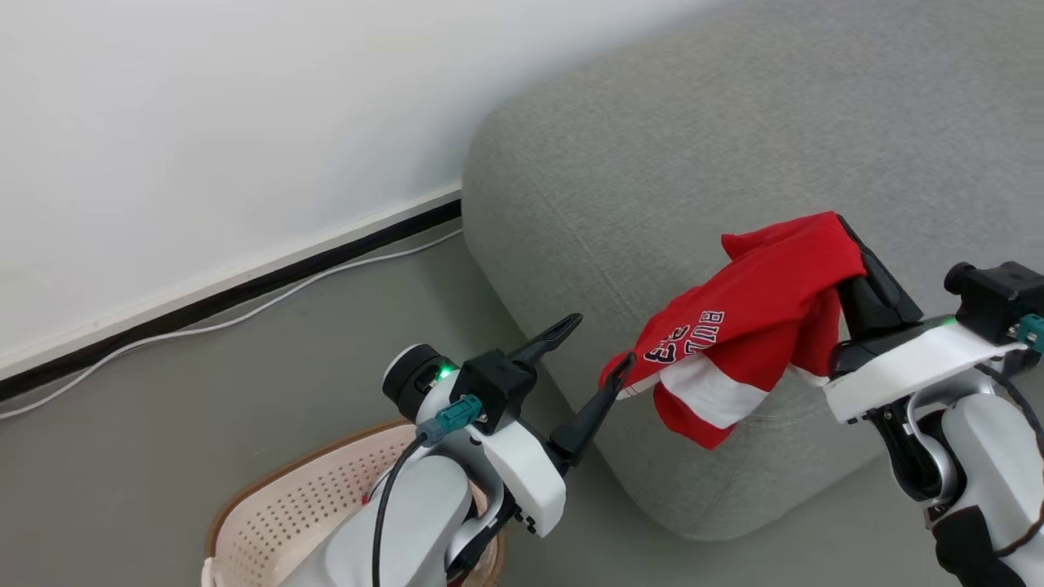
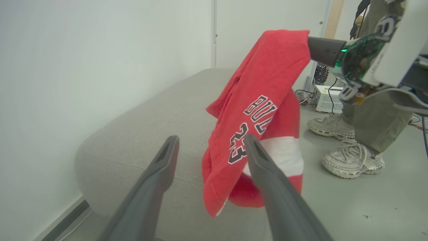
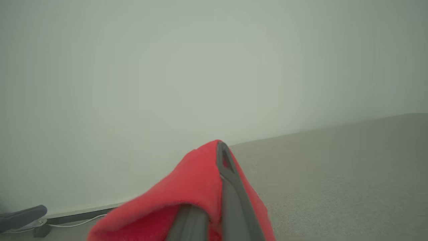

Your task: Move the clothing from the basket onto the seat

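Observation:
A red jersey (image 1: 758, 326) marked 23, the clothing, hangs from my right gripper (image 1: 840, 224), which is shut on its top fold. It dangles over the front corner of the light grey seat (image 1: 652, 147). My left gripper (image 1: 602, 339) stands open just left of the jersey, one fingertip close to its lower hem. In the left wrist view the jersey (image 2: 264, 100) hangs past my open left gripper (image 2: 211, 140), above the seat (image 2: 150, 134). Red cloth (image 3: 187, 194) wraps my right gripper (image 3: 220, 149). The cream basket (image 1: 277, 505) sits on the floor at the lower left, largely hidden by my left arm.
A white wall and black skirting with a white cable (image 1: 245, 314) run behind the basket. A person in pale sneakers (image 2: 351, 160) stands on the floor beyond the seat's end, near a white box (image 2: 329, 98) with cables.

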